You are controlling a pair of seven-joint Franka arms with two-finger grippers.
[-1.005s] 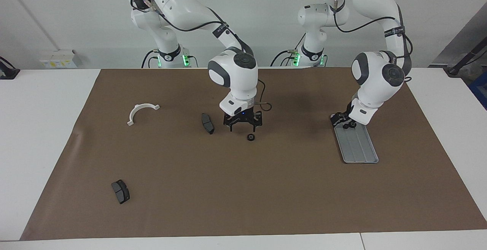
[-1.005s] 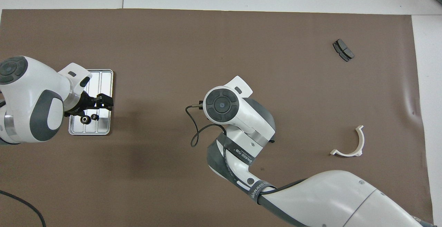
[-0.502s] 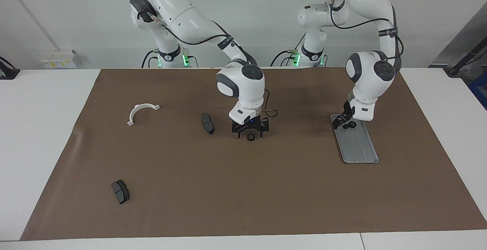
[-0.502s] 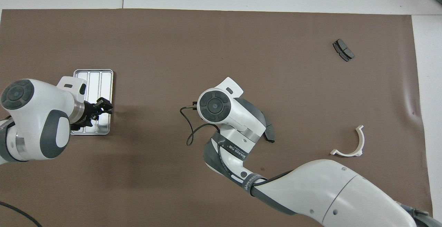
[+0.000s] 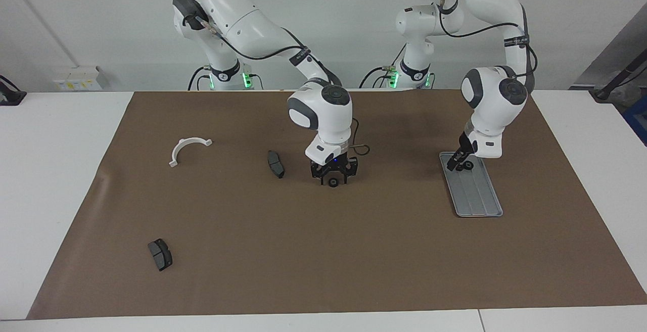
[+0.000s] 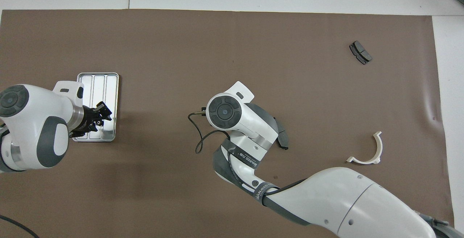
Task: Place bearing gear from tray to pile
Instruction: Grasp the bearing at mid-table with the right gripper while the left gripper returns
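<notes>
The silver ridged tray [image 5: 477, 195] [image 6: 98, 82] lies toward the left arm's end of the mat. My left gripper [image 5: 460, 163] [image 6: 101, 113] is down at the tray's end nearest the robots. A small black bearing gear [image 5: 469, 165] sits on the tray right beside it. At mid-mat my right gripper [image 5: 333, 180] is lowered around another black gear [image 5: 333, 183] that rests on the mat. In the overhead view the right arm's own wrist hides that gripper and gear. The pile's parts lie scattered toward the right arm's end.
A white half-ring bracket [image 5: 188, 149] [image 6: 368, 151] lies toward the right arm's end. One dark brake pad [image 5: 276, 163] [image 6: 282, 140] lies beside my right gripper. Another brake pad [image 5: 160, 254] [image 6: 360, 52] lies farther from the robots. A brown mat [image 5: 354, 261] covers the table.
My right gripper came from above the mid-mat gear to down over it. My left wrist straightened and its gripper settled lower on the tray, covering one of the two gears seen there earlier.
</notes>
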